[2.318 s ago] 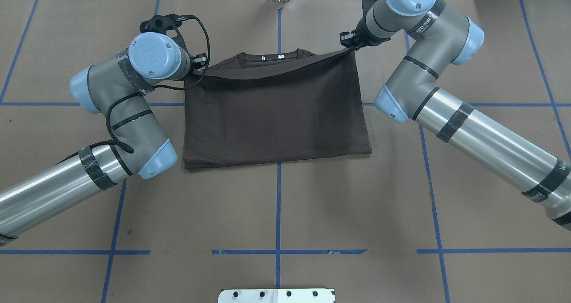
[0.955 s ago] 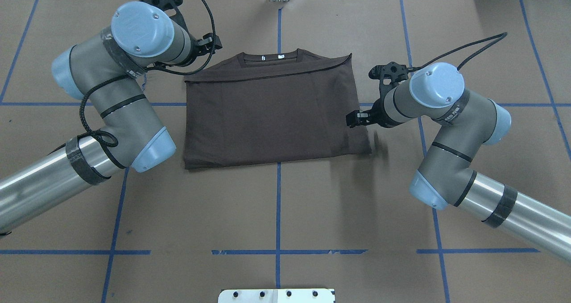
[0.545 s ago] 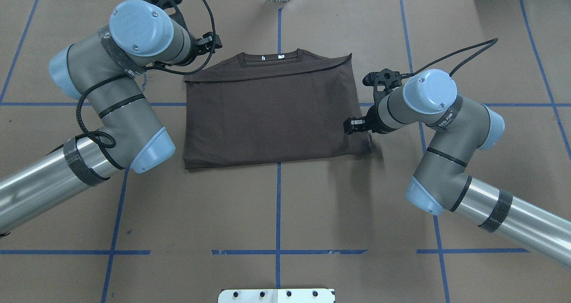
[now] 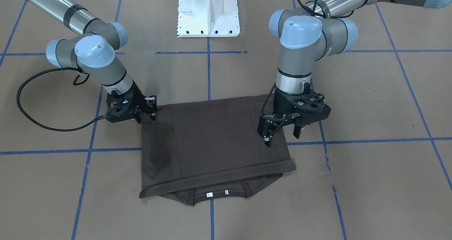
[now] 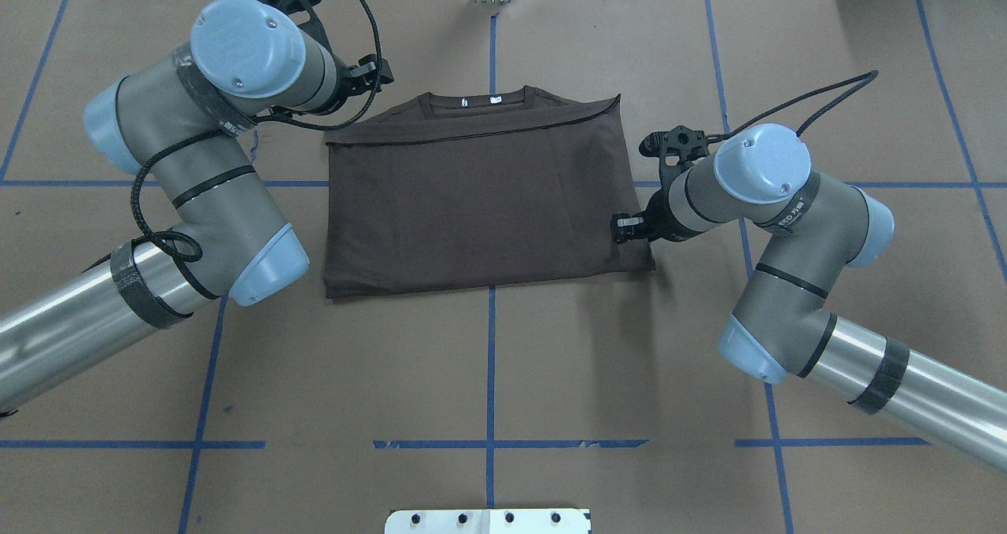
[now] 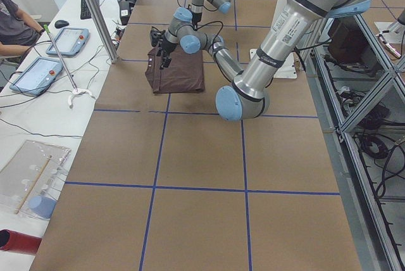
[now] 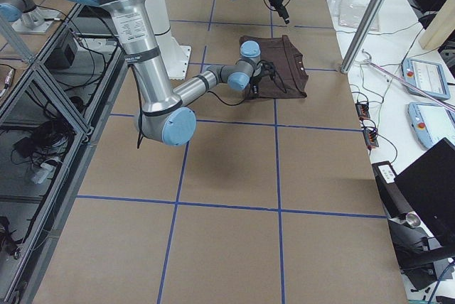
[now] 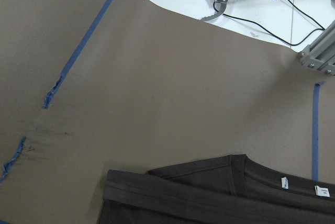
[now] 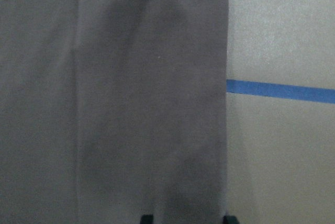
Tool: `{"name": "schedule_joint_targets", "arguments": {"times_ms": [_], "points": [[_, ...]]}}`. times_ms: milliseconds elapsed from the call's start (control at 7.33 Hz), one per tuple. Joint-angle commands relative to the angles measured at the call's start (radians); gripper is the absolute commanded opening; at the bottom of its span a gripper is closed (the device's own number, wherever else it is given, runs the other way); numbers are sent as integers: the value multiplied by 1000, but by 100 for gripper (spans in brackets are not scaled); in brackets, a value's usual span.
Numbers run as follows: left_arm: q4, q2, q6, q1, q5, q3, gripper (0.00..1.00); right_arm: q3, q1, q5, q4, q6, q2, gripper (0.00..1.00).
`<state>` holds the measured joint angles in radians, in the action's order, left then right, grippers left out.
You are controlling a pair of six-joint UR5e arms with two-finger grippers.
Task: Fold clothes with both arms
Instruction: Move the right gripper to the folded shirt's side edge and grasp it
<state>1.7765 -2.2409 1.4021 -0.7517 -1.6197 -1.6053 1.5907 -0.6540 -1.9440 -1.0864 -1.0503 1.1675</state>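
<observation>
Folded dark grey-brown cotton T-shirt (image 5: 480, 204), flat.
Black left gripper (image 4: 282, 135) over one side edge, right gripper (image 5: 625, 228) at the other; both spread, empty.

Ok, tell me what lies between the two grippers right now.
Only the folded T-shirt lies between the right gripper and the left gripper. Nothing rests on its dark cloth. The exterior front-facing view shows this most clearly.

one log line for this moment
shirt folded, flat | left tool open, near far-left corner | right tool open, at right edge
</observation>
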Motion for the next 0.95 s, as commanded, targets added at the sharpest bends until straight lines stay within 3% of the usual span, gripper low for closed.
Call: {"name": "schedule_joint_targets", "arguments": {"times_ms": [0,545,682,818], "points": [[-43,0,0,0,0,-31,100,2,2,-4,-1,1,7,59],[-45,-2,2,0,0,-38,100,2,10,-38,-3,0,21,61],[-45,-3,2,0,0,-38,100,2,10,-47,-3,0,21,49],[-45,-5,2,0,0,-36,100,3,10,-67,-1,0,21,0]]}}
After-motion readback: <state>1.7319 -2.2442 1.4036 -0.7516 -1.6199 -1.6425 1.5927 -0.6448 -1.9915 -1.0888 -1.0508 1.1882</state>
